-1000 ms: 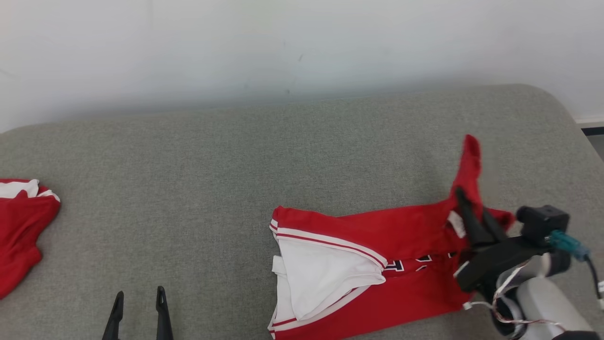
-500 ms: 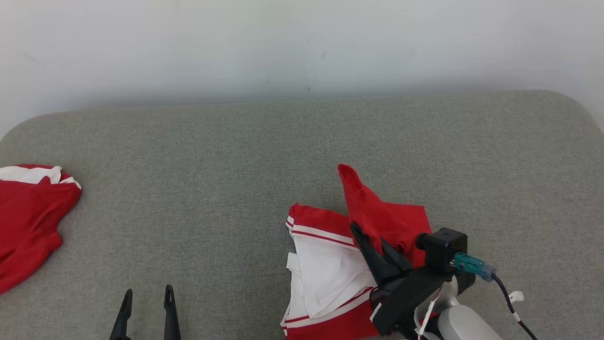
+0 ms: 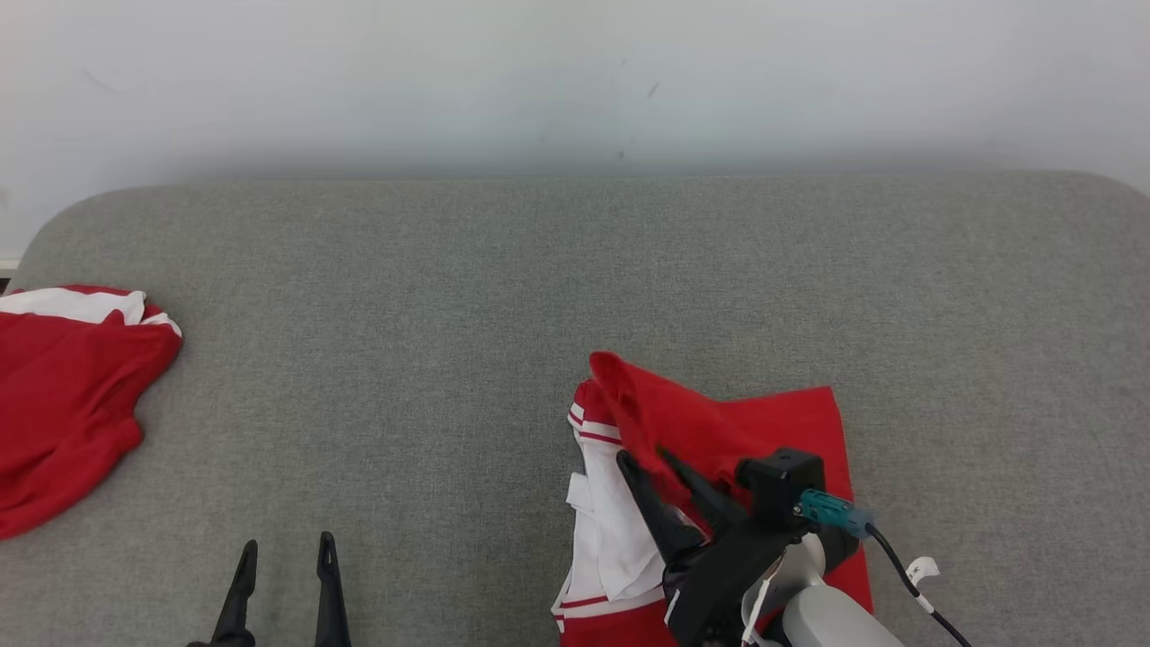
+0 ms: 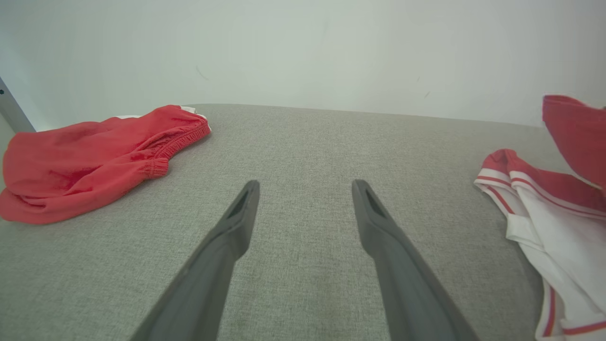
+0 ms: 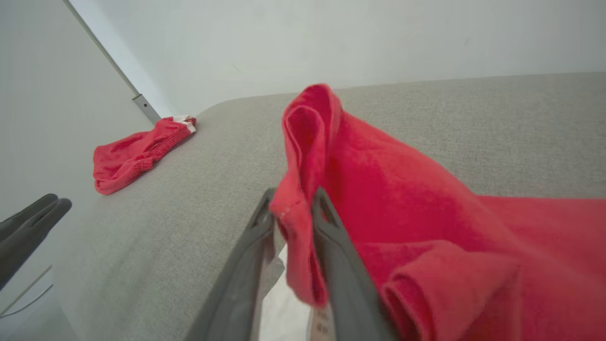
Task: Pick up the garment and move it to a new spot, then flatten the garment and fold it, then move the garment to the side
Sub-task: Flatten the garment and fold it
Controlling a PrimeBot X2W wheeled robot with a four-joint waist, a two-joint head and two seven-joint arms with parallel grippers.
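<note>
Crumpled red shorts point(image 3: 72, 395) are seen at the far left edge of the grey padded surface point(image 3: 431, 296). Right of them the left gripper point(image 3: 287, 541) is held idle, fingers wide apart. The red-and-white jersey point(image 3: 773, 422) lies right of centre, near the front edge. Its red flap is pinched in the right gripper point(image 3: 642, 455) and draped partway over. The fold is judged unfinished and the move aside not begun. Bare room is offered leftward and rearward.

On the padded table point(image 3: 431, 296) — the garment point(image 3: 782, 422) right of centre, a second garment point(image 3: 63, 404) far left.
</note>
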